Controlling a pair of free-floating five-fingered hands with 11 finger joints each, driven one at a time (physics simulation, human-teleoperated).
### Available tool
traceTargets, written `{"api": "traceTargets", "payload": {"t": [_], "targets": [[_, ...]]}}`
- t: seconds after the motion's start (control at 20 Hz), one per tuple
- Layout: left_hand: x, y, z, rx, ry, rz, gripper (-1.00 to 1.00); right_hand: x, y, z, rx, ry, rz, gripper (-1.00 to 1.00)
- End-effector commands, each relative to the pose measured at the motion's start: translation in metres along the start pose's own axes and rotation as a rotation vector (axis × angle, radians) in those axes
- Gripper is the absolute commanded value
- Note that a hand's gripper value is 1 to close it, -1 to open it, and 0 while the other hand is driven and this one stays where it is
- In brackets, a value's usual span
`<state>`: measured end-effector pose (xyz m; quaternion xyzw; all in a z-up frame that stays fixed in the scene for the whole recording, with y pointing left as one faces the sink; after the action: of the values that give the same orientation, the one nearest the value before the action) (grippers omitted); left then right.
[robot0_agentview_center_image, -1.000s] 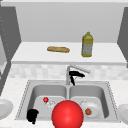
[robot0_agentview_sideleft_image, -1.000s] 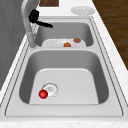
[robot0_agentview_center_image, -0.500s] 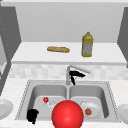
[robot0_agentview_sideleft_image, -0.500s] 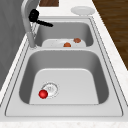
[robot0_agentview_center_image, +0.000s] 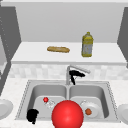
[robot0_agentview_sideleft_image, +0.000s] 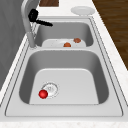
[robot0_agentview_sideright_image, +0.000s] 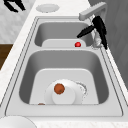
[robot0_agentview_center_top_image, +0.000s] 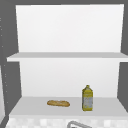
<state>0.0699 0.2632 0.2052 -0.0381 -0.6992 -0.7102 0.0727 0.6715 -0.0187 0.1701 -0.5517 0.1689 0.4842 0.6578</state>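
Note:
My right hand (robot0_agentview_center_image: 75, 75) hangs just under the grey faucet's spout (robot0_agentview_center_image: 77, 68), above the divider between the two basins, with its fingers straight and open. The side views show the same hand (robot0_agentview_sideleft_image: 33, 15) (robot0_agentview_sideright_image: 99, 27) close against the faucet (robot0_agentview_sideright_image: 92, 12). Over the counter at the sink's front left corner floats my left hand (robot0_agentview_center_image: 32, 115) (robot0_agentview_sideright_image: 13, 5), open and holding nothing. A small red ball (robot0_agentview_center_image: 45, 99) (robot0_agentview_sideleft_image: 43, 94) lies by the left basin's drain. A white plate (robot0_agentview_sideright_image: 71, 96) in the right basin carries a brown ball (robot0_agentview_sideright_image: 59, 88) (robot0_agentview_center_image: 88, 111).
A big red ball (robot0_agentview_center_image: 67, 114) shows close up in the front view only. White plates stand on the counter at the left (robot0_agentview_center_image: 5, 108) and right (robot0_agentview_center_image: 123, 112). The shelf behind holds a bread loaf (robot0_agentview_center_image: 58, 49) and a yellow bottle (robot0_agentview_center_image: 87, 45).

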Motion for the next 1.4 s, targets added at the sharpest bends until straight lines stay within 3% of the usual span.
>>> {"api": "traceTargets", "payload": {"t": [0.0,0.35,0.5,0.55,0.6,1.35], "targets": [[0.000,0.000,0.000,0.000,0.000,0.000,0.00,-0.007,-0.017,0.005,-0.025,-0.094,0.004,-1.00],[0.000,0.000,0.000,0.000,0.000,0.000,0.00,-0.013,-0.015,0.004,-0.023,-0.155,-0.010,-1.00],[0.000,0.000,0.000,0.000,0.000,0.000,0.00,-0.017,-0.016,0.005,-0.013,-0.208,0.008,-1.00],[0.000,0.000,0.000,0.000,0.000,0.000,0.00,-0.021,-0.015,0.006,-0.021,-0.216,-0.016,-1.00],[0.000,0.000,0.000,0.000,0.000,0.000,0.00,-0.020,-0.016,0.005,-0.013,-0.246,0.001,-1.00],[0.000,0.000,0.000,0.000,0.000,0.000,0.00,-0.011,-0.011,-0.009,0.033,-0.522,-0.028,-1.00]]}}
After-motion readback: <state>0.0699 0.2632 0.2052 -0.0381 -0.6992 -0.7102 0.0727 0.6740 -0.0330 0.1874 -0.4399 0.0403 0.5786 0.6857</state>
